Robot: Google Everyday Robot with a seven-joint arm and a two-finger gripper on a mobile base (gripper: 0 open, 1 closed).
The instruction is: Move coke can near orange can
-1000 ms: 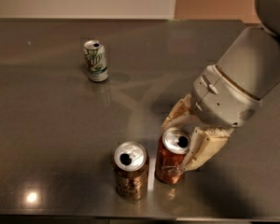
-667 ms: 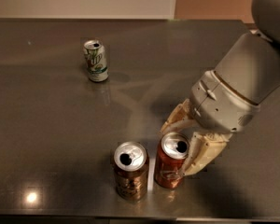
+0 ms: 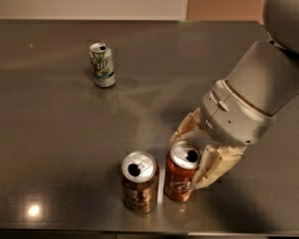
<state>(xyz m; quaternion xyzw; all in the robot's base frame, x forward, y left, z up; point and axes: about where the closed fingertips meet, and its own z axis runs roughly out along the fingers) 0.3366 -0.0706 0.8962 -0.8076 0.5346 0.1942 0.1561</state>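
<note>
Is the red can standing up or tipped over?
Standing up. The coke can rests on its base, silver top upward, with the claw open around it.

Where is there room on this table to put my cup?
Bare table on the left, between the green-white can and the orange can. Crowded at the front: the gripper is open around the coke can beside the orange can.

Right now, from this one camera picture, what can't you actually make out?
Red Coca-Cola can with silver top: right flank and rear hidden by the cream jaws open around it, at the front right of the dark metal table, camera view.
Grey robot arm: cut off by the top and right edges.
Coppery brownish-orange can: dark markings too blurred to read.
White-and-green can, far left: label too small to read.
</note>
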